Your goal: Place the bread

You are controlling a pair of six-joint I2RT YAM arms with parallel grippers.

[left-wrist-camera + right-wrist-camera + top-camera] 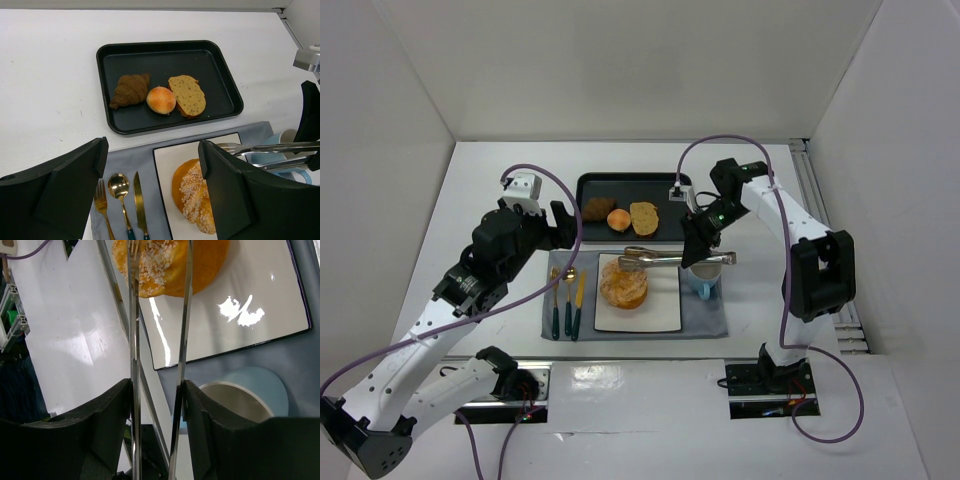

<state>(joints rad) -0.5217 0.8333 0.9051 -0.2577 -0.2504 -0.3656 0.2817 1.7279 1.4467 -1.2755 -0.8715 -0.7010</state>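
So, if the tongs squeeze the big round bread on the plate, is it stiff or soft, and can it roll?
The bread looks puffy, so it is probably light and soft; the tongs may dent it. Its crumbly pale topping could shed flakes. Being round on the glossy plate, it may slide or roll slightly when pushed.

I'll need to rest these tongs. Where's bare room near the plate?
Free: the plate right of the bread, up to the cup; the tray right of the bread slice. Crowded: the placemat left of the plate holds fork, spoon, knife; the right pincer holds tongs over the cup.
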